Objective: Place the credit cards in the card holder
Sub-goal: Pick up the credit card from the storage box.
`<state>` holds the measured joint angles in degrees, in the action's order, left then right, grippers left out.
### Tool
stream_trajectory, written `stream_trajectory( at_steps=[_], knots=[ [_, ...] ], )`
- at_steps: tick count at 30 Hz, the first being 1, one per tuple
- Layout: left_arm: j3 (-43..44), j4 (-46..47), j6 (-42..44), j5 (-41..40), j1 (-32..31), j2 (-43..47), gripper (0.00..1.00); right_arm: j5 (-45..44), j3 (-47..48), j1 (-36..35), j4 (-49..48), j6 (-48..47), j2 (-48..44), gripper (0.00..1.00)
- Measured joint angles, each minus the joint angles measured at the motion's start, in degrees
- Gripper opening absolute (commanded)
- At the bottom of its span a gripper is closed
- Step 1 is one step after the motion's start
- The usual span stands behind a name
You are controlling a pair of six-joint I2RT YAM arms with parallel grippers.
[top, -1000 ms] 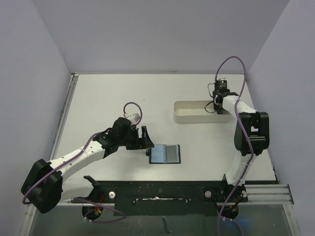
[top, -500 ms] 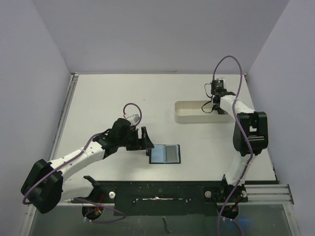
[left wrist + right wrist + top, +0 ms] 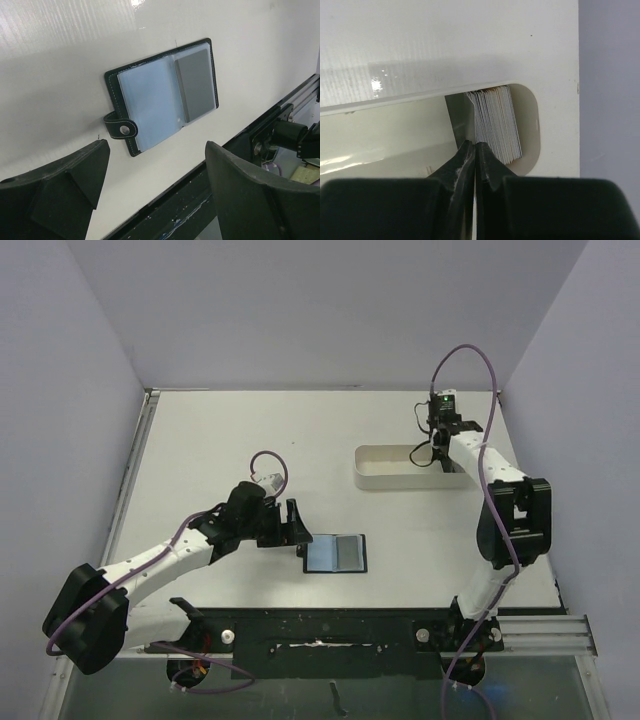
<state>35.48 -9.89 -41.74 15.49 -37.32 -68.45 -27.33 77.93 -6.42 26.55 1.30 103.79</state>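
White oval tray (image 3: 385, 483) on the pale tabletop (image 3: 230, 440), long axis left-right, glossy inside and catching glare in the right wrist view. Well nearer than the tray, a black rail (image 3: 330, 628) runs along the tabletop edge, with a bare aluminium section (image 3: 545, 628) at its right end. Plain lilac walls (image 3: 330, 310) stand beyond the tray and to either side.

black card holder (image 3: 160, 100) open flat, grey card (image 3: 196, 85) in one pocket; credit cards (image 3: 495, 122) stacked upright in white tray (image 3: 380, 480)
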Motion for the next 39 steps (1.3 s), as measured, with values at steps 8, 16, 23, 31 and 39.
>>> stream_trajectory(
  at_steps=[8,16,23,31,39],
  knots=[
    [-0.57,0.13,-0.07,-0.04,0.02,-0.04,0.67,3.08,2.36,-4.98,4.9,2.54,-8.39,0.0],
    [-0.57,-0.37,0.0,-0.04,0.31,-2.05,0.59,6.4,1.81,-14.1,8.52,9.7,-20.09,0.0],
    [-0.57,-1.03,0.17,0.04,0.31,-3.8,0.5,11.39,-6.38,-22.27,8.26,17.25,-31.5,0.0],
    [-2.49,4.39,-1.68,4.74,0.28,-4.26,0.17,16.61,-21.99,-29.4,3.45,27.96,-40.98,0.0],
    [-2.78,10.32,-3.08,9.11,0.28,-8.81,0.0,20.31,-32.87,-33.31,-5.18,37.22,-44.35,0.0]
  ],
)
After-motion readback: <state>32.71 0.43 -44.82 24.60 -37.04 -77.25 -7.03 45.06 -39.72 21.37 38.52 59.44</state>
